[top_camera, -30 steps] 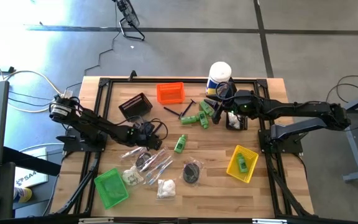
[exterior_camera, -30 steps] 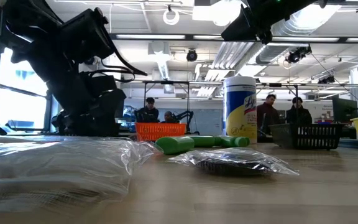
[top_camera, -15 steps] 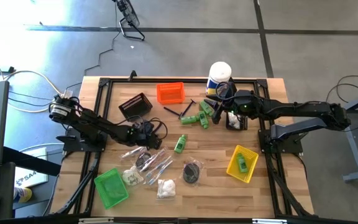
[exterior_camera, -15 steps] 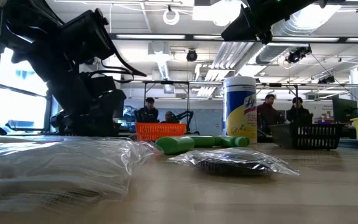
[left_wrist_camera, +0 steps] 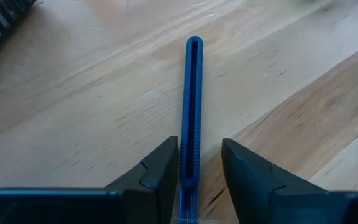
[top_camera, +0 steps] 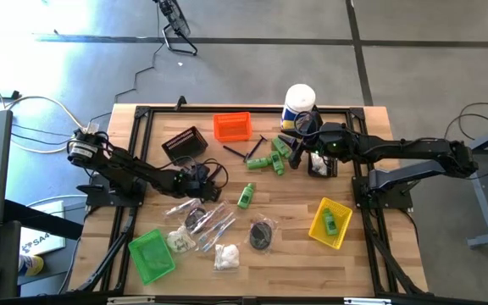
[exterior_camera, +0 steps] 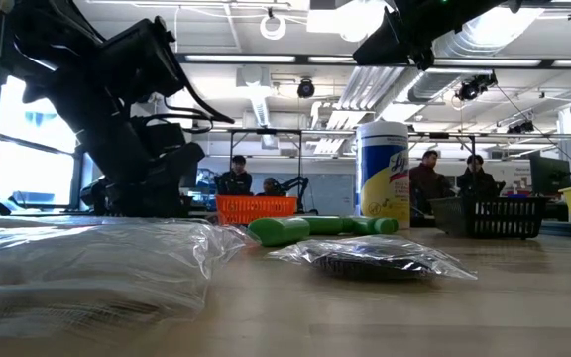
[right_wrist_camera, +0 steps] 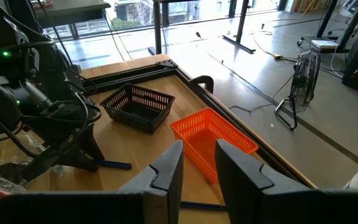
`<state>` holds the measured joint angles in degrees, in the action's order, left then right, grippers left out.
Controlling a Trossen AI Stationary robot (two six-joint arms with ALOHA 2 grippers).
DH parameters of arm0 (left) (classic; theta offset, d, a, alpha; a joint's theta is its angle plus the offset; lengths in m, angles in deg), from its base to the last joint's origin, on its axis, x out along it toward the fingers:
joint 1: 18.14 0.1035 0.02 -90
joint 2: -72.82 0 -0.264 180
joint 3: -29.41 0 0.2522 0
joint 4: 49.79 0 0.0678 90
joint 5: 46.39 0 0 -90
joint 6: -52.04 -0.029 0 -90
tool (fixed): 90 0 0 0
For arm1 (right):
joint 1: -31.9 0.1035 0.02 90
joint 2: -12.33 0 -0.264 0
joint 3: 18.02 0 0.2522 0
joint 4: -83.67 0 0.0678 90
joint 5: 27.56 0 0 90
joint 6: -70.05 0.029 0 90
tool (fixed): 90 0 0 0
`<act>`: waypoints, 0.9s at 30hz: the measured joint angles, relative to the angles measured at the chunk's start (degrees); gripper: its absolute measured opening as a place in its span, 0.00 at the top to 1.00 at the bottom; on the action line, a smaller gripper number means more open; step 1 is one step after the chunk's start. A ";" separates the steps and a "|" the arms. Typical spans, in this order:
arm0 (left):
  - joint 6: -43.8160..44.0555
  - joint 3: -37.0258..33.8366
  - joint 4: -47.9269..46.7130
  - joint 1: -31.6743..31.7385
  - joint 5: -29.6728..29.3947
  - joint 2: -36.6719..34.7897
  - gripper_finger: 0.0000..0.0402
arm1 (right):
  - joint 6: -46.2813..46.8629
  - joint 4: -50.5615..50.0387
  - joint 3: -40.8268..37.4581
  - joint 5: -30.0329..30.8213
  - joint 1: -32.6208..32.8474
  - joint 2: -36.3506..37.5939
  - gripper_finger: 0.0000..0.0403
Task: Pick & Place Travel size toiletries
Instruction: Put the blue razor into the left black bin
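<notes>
A slim blue stick (left_wrist_camera: 191, 93) lies flat on the wood, also seen in the right wrist view (right_wrist_camera: 114, 165). My left gripper (left_wrist_camera: 199, 146) slants down over its near end at the table's left middle (top_camera: 208, 180), open, one finger on each side of it. Green mini bottles (top_camera: 246, 196) (top_camera: 265, 161), clear packets (top_camera: 197, 216), a bag of white puffs (top_camera: 225, 257) and a dark round bundle (top_camera: 262, 234) lie scattered on the table. My right gripper (right_wrist_camera: 199, 168) hangs raised at the far right (top_camera: 299, 148), open with nothing between its fingers. My left gripper has one finger (left_wrist_camera: 166, 162) right beside the stick's long side near its near end (left_wrist_camera: 188, 168); I cannot tell whether it touches. The other finger (left_wrist_camera: 241, 162) stands clear of the stick. The fingers lie along the stick, which rests flat on the table.
An orange bin (top_camera: 232, 126) and a black bin (top_camera: 185, 144) stand at the far side, a green bin (top_camera: 152, 254) at the near left, and a yellow bin (top_camera: 330, 222) holding a green bottle at the near right. A tall white canister (top_camera: 299, 103) stands at the far edge.
</notes>
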<state>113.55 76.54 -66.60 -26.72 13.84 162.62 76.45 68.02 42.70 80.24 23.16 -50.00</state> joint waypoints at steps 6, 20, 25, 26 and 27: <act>1.29 0.00 0.13 0.00 0.49 0.00 0.72 | -0.67 0.16 0.00 0.04 -0.01 0.00 0.79; 1.52 0.00 0.09 -0.02 0.69 0.00 0.72 | -2.13 4.52 0.02 0.00 0.01 0.02 0.79; 2.00 0.00 0.08 -0.02 0.70 0.00 0.72 | -2.13 4.50 0.02 0.00 0.01 0.02 0.79; 2.00 0.00 0.06 -0.02 0.71 0.00 0.73 | -2.13 4.50 0.02 0.02 0.01 0.02 0.79; 2.02 0.00 0.01 -0.02 0.69 0.00 0.74 | -2.15 4.49 0.01 0.01 -0.01 0.02 0.79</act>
<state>115.57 76.54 -66.59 -26.74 14.53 162.62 74.30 72.52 42.71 80.25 23.14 -49.98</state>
